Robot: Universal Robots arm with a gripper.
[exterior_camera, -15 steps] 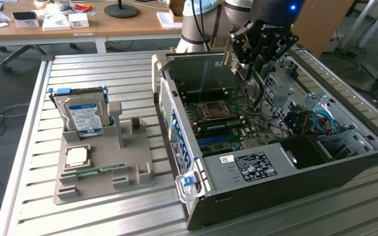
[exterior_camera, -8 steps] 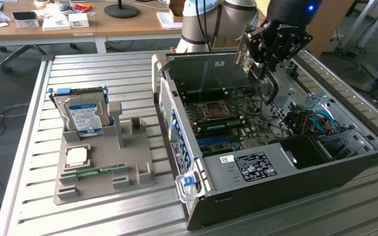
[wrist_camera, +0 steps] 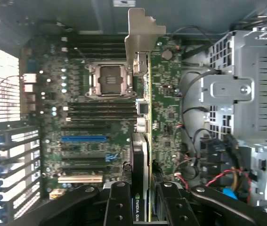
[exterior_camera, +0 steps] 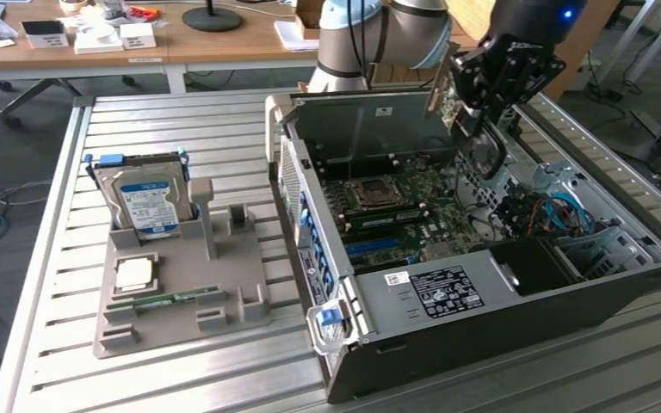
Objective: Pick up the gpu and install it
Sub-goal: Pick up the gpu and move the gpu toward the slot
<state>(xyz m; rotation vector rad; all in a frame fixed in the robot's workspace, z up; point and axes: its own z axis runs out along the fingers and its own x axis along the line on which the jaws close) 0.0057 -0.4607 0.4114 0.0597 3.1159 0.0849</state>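
While the arm hangs over the open computer case, its hand is clenched on the gpu, holding it on edge, raised above the motherboard. From the wrist, the gpu runs edge-on between the hand's fingers, silver bracket at the far end. Well apart, on the exterior view's left, a hard drive stands in a grey holder on the counter.

Open room lay over the motherboard beneath the graphics card, while the drive cage and cables crowded one side.
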